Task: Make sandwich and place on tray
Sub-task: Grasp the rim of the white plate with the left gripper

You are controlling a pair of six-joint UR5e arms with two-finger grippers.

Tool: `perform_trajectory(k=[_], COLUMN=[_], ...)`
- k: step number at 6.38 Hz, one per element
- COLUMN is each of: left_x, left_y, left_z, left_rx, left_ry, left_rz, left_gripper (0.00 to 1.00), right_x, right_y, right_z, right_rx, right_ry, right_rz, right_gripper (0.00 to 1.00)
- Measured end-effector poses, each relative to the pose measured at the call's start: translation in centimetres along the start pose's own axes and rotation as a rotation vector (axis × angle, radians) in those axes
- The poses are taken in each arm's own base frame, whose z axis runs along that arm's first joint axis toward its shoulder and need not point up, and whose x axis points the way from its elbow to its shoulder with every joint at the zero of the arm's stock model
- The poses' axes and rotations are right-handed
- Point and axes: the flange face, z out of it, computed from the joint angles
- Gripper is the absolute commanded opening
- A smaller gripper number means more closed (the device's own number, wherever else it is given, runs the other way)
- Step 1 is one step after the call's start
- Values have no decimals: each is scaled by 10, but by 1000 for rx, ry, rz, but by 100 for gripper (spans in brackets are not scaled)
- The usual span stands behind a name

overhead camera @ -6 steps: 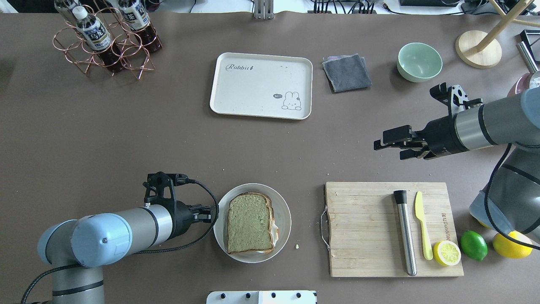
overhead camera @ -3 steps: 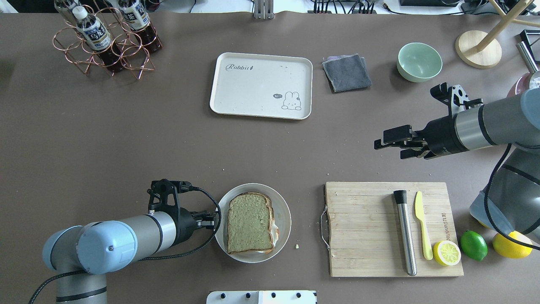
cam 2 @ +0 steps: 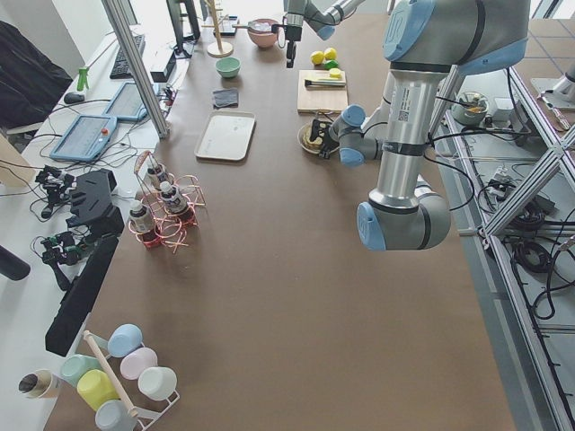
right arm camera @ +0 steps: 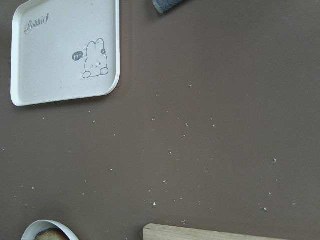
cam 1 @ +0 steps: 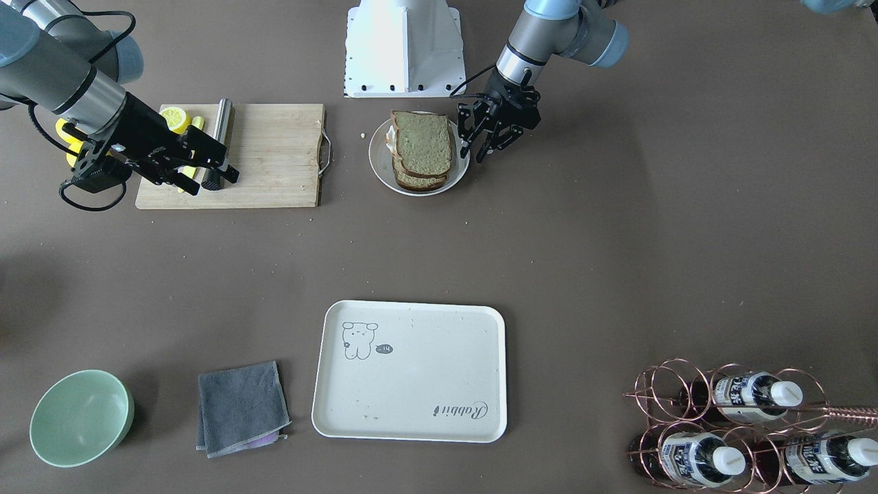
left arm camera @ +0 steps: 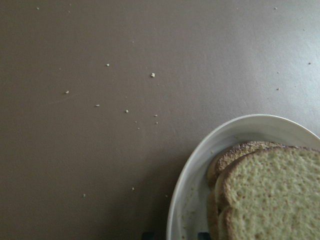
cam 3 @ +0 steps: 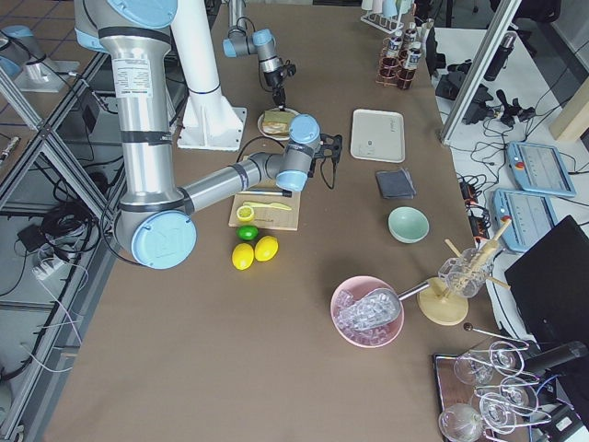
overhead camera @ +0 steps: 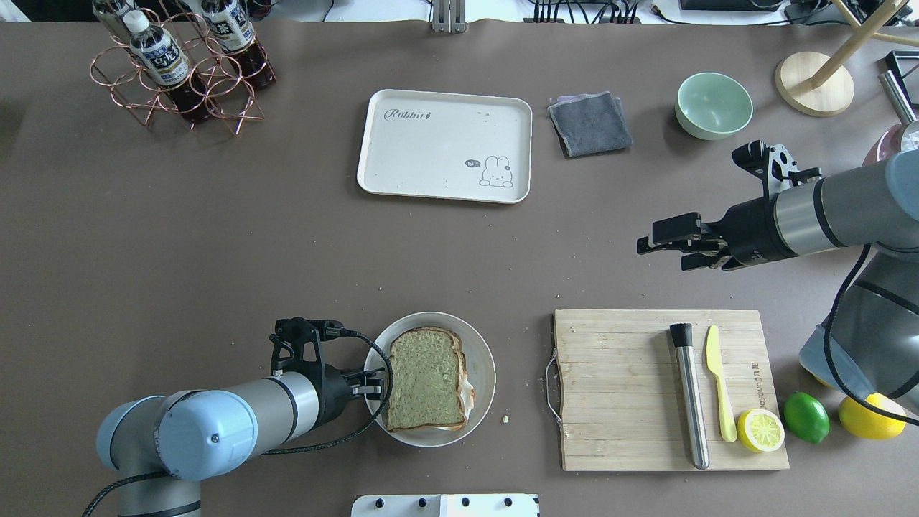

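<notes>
The sandwich (overhead camera: 425, 379), two greenish-tan bread slices with egg white showing at its right edge, lies on a round white plate (overhead camera: 482, 359). It also shows in the front-facing view (cam 1: 422, 140) and the left wrist view (left arm camera: 270, 195). My left gripper (overhead camera: 370, 384) is open and empty at the plate's left rim, right beside the sandwich, with its fingers spread in the front-facing view (cam 1: 488, 140). The cream tray (overhead camera: 431, 151) lies empty at the far middle of the table. My right gripper (overhead camera: 650, 245) is open and empty, held above the table beyond the cutting board.
A wooden cutting board (overhead camera: 617, 388) holds a metal rod (overhead camera: 691, 395), a yellow knife (overhead camera: 718, 380) and a lemon half (overhead camera: 761, 429). A lime (overhead camera: 805, 416) and a lemon (overhead camera: 870, 416) lie to its right. A grey cloth (overhead camera: 590, 123), a green bowl (overhead camera: 713, 105) and a bottle rack (overhead camera: 179, 68) stand at the far side.
My left arm has moved to the right, bringing its open gripper from beside the plate up to the plate's left rim. The right arm and the sandwich have not moved.
</notes>
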Motion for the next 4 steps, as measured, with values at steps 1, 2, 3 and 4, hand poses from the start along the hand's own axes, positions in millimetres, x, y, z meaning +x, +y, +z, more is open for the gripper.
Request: perform_trajectory(k=[1, 2, 3, 4], left_x=[-1, -1, 0, 2], left_y=[2, 2, 0, -3], left_z=[1, 1, -1, -3], left_rx=[0, 5, 19, 34], left_ry=[-2, -4, -3, 1], left_rz=[1, 0, -2, -4], left_gripper=[0, 0, 0, 0], right_x=[1, 1, 2, 2], right_y=[0, 0, 0, 0], right_z=[0, 0, 0, 0], right_rx=[1, 2, 2, 2], right_ry=[1, 2, 2, 2], right_rz=[1, 1, 1, 1], right_gripper=[99, 99, 99, 99])
